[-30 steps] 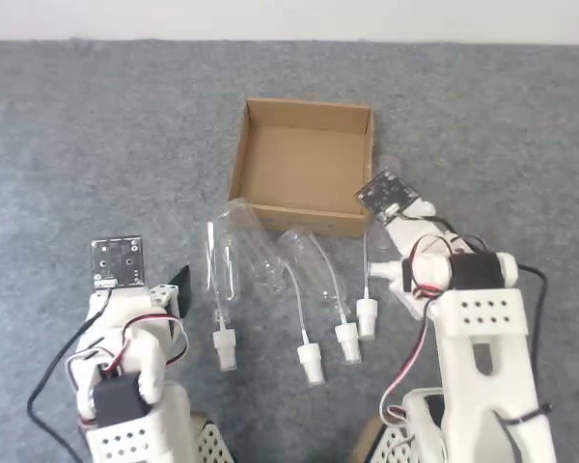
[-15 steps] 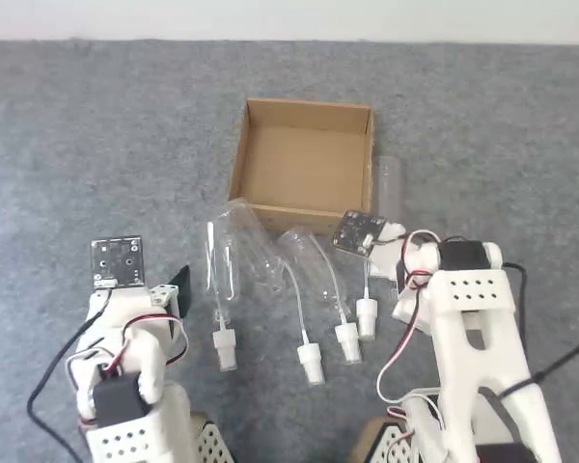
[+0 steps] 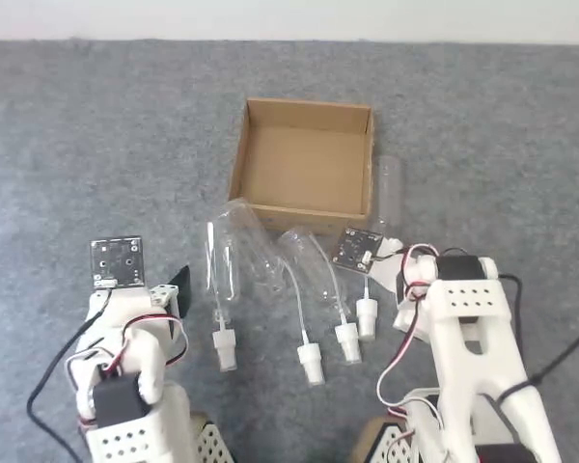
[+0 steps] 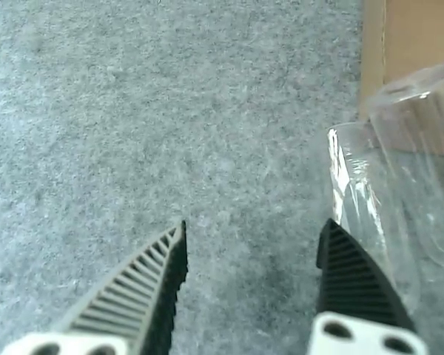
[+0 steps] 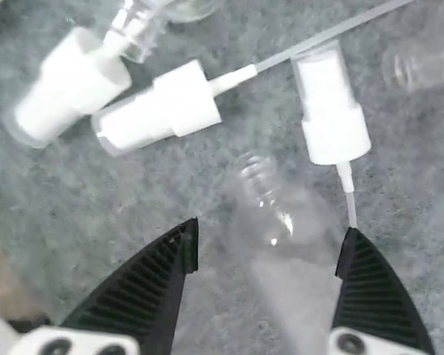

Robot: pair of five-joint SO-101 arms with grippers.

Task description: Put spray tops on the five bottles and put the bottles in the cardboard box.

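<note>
While my right tool [image 5: 268, 235] stands open astride the uncapped clear bottle [image 5: 270, 203] lying on the desk [image 5: 66, 185] beside loose spray tops [image 5: 329, 111], I judge the bottle light, slick and crushable, best held gently across its body.

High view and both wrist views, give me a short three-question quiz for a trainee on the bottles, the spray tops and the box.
1. Multiple choice: in the right wrist view, what lies framed between the fingers of the open right pincer?
A. a spray top
B. a clear bottle with no top
C. a corner of the box
2. True or false: the cardboard box has nothing in it yet.
3. Fill in: the high view shows ____ white spray tops lying in front of the box.

Key: 1 B. 2 true. 3 four.
</note>
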